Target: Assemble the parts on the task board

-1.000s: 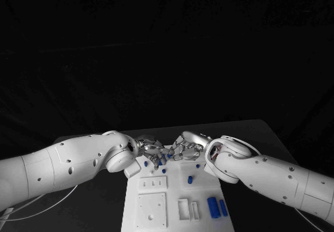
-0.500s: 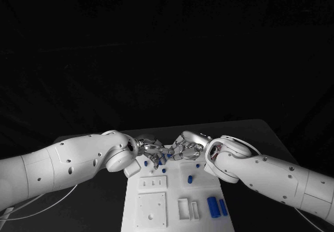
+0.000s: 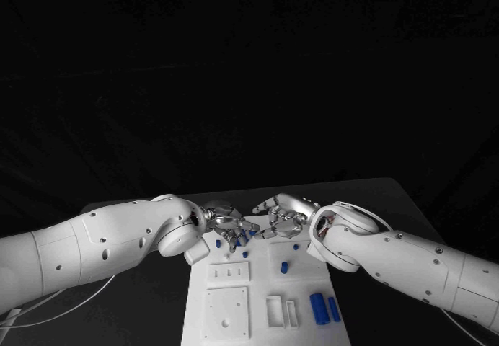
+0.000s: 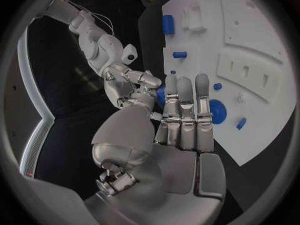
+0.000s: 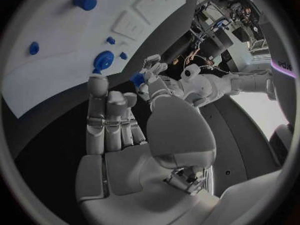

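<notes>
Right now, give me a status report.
Left hand pinches blue part. Right hand open beside it. Both over board far end. No obstruction seen.

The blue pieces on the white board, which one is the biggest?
The long blue cylinder at the board's near right corner. It lies flat beside a thinner blue cylinder; the others are small pegs and a round gear.

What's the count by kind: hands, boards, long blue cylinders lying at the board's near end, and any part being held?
Hands: 2, the left hand and the right hand
Task board: 1
Long blue cylinders lying at the board's near end: 2
Small blue part at the left hand's fingertips: 1
Total: 6
</notes>
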